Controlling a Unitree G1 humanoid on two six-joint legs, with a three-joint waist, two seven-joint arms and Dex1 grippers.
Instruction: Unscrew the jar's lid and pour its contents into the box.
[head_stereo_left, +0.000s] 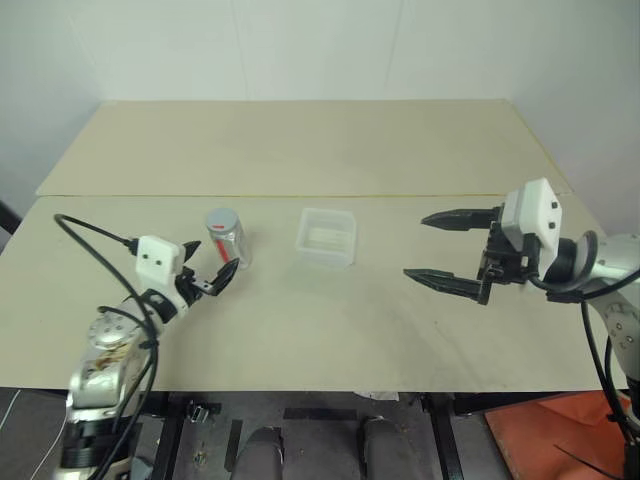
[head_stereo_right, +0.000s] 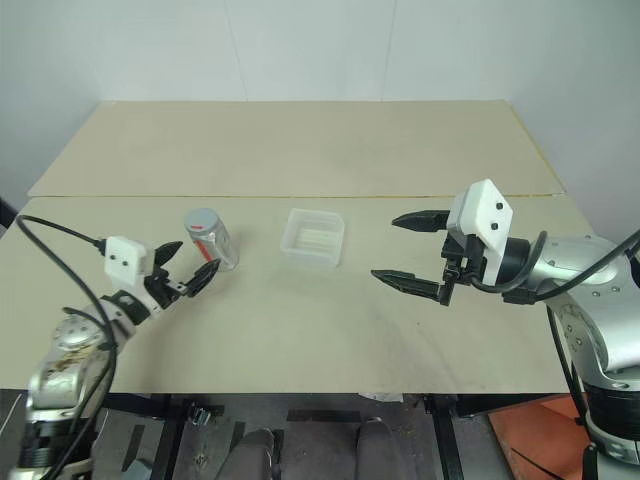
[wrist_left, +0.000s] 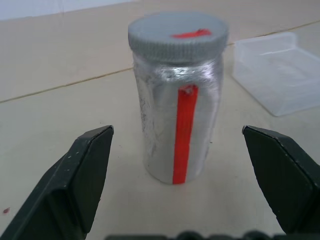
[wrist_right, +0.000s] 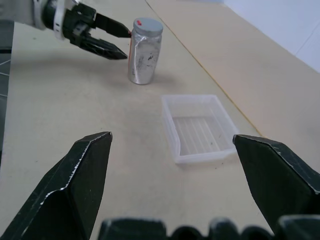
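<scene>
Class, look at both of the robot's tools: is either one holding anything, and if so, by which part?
Nothing is held. The left tool is open just short of the jar, not touching it. The right tool is open above the table.

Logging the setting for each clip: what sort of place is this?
Probably a robot test bench in a lab, not a home: a bare beige table against plain white walls, holding a jar and a plastic box, with cables hanging beneath the table's front edge.

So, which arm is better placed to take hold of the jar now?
Probably the left: the open left gripper is right beside the jar, aimed at it. The right gripper hangs open beyond the box.
</scene>
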